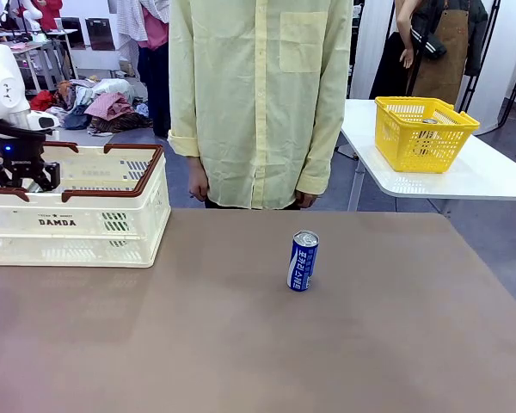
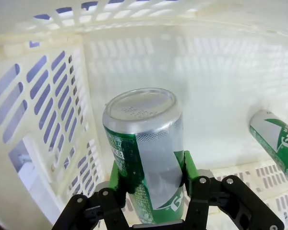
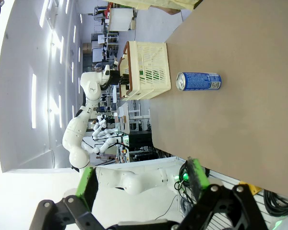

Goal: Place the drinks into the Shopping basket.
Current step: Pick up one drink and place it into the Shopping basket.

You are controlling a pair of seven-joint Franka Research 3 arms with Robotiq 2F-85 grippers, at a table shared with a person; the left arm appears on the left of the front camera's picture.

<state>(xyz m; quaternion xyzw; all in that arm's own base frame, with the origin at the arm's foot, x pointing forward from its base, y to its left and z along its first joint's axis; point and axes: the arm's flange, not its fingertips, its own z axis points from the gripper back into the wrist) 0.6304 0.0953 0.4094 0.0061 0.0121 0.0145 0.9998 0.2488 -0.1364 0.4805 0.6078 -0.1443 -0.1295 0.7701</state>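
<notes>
Green pads partly closed on the lower body of a green can (image 2: 144, 139), the left gripper (image 2: 151, 177) holds the drink upright inside the Shopping basket (image 2: 43, 115). The can is near a lattice wall and a corner, with open basket floor on its other side. Whether its base touches the floor cannot be told. A second green can (image 2: 276, 141) lies on its side against the basket's edge, apart from the held one. The right gripper (image 3: 141, 184) has its jaws spread wide with nothing between them, the table's edge ahead of it. A blue can (image 1: 303, 261) stands upright near the middle of the brown table (image 1: 241, 353). It is well apart from the basket at the far left, with bare tabletop all round it. A person (image 1: 258, 103) in a pale yellow shirt stands at the far edge.
</notes>
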